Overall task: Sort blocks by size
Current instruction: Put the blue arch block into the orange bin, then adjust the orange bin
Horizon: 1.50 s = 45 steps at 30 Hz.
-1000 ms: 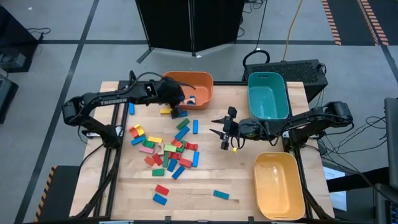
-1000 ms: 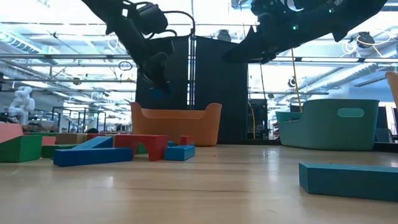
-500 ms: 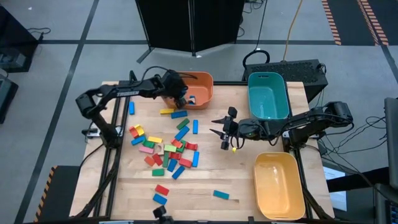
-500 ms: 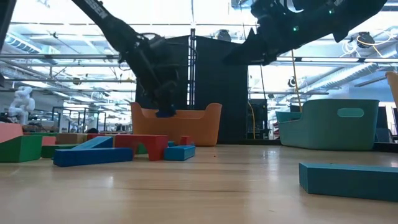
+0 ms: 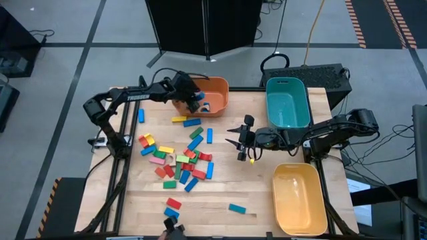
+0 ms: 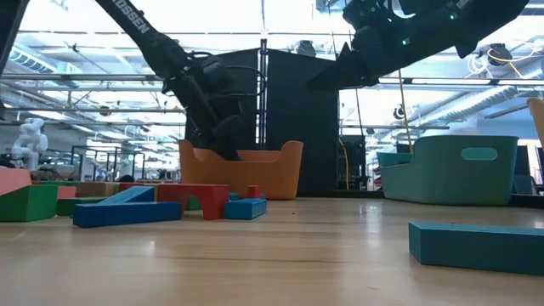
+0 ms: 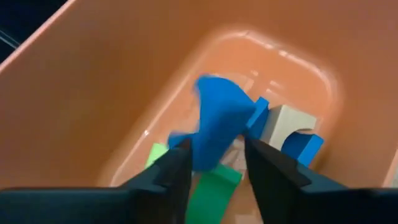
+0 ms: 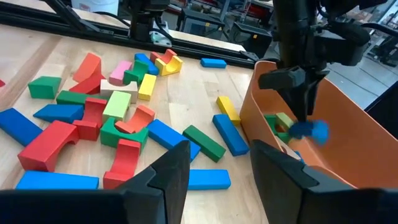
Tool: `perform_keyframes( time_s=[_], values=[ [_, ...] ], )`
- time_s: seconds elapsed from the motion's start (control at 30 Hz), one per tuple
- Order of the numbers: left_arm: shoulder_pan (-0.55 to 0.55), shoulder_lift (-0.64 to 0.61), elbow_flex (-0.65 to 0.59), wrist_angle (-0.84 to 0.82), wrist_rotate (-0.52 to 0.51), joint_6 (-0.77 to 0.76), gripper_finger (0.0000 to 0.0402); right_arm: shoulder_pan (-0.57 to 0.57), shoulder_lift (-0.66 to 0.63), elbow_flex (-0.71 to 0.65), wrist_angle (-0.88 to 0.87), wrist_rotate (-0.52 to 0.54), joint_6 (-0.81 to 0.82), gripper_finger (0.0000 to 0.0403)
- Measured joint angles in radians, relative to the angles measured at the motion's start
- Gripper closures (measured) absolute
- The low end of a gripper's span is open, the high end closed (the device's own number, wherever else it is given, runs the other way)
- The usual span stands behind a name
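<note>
- The left claw (image 5: 195,102) is hanging over the orange bin (image 5: 215,87) at the far side of the worktop (image 5: 260,190), its fingers pointing down into the bin.
- In the left wrist view, a blue block (image 7: 217,121) is sitting blurred between the two dark fingers (image 7: 171,177); the fingers are standing slightly parted, and I cannot tell whether they are pressing on it or whether it is loose.
- The right wrist view is showing the same blue block (image 8: 308,130) just below the left claw's tips, inside the orange bin's rim.
- Other blocks are lying on the bin's floor: green ones (image 7: 211,186), another blue one (image 7: 303,147) and a pale one (image 7: 285,121).
- The right claw (image 5: 240,141) is hovering near the middle of the worktop, between the block pile and the teal bin (image 5: 287,100), with its fingers spread apart and holding nothing.
- The main pile of blocks (image 5: 177,159) is lying on the left half of the worktop, in red, blue, green, yellow and pink.
- A yellow block (image 5: 178,119) and a blue block (image 5: 192,123) are resting just in front of the orange bin.
- A red block (image 5: 173,203) and two blue ones (image 5: 237,209) are lying apart from the pile, near the front edge.
- The yellow bin (image 5: 298,198) is standing at the right front corner of the worktop.
</note>
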Motion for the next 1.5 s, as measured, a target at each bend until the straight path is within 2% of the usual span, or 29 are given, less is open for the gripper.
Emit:
perform_keyframes(
  time_s=[0.1, 0.2, 0.4, 0.67, 0.8, 0.97, 1.1, 1.17, 1.33, 1.5],
  values=[
    [-0.003, 0.0, 0.0, 0.019, 0.0, 0.001, 0.0217, 0.0, 0.0, 0.0, -0.001, 0.0, 0.0, 0.0245],
    [-0.006, 0.0, 0.0, 0.068, 0.0, 0.001, 0.0204, 0.0, 0.0, 0.0, -0.02, 0.0, 0.002, 0.0245],
    [-0.007, 0.0, 0.0, 0.123, 0.0, 0.001, 0.0201, -0.002, 0.0, 0.0, -0.075, 0.0, 0.016, 0.0245],
    [-0.014, -0.002, 0.0, 0.187, -0.002, -0.008, 0.0201, -0.03, 0.0, 0.0, -0.035, 0.004, 0.002, 0.0245],
    [-0.026, -0.002, 0.0, 0.182, -0.042, -0.018, 0.0202, -0.039, 0.0, 0.0, -0.029, 0.005, 0.008, 0.0245],
    [-0.057, -0.001, -0.001, 0.116, -0.126, 0.061, 0.0224, -0.037, 0.0, 0.0, -0.03, 0.004, -0.001, 0.0245],
    [-0.091, -0.001, -0.001, 0.115, -0.23, 0.062, 0.0252, -0.037, 0.0, 0.0, -0.03, 0.003, -0.004, 0.0245],
    [-0.103, -0.001, -0.001, 0.113, -0.241, 0.042, 0.0267, -0.037, 0.0, 0.0, -0.029, 0.001, -0.004, 0.0245],
    [-0.134, -0.001, -0.001, 0.029, -0.149, 0.038, 0.0302, -0.037, 0.0, 0.0, -0.049, -0.066, 0.014, 0.0245],
    [-0.198, -0.001, -0.001, -0.107, -0.048, 0.06, 0.0311, -0.036, 0.0, 0.0, -0.101, -0.105, 0.03, 0.0245]
  ],
)
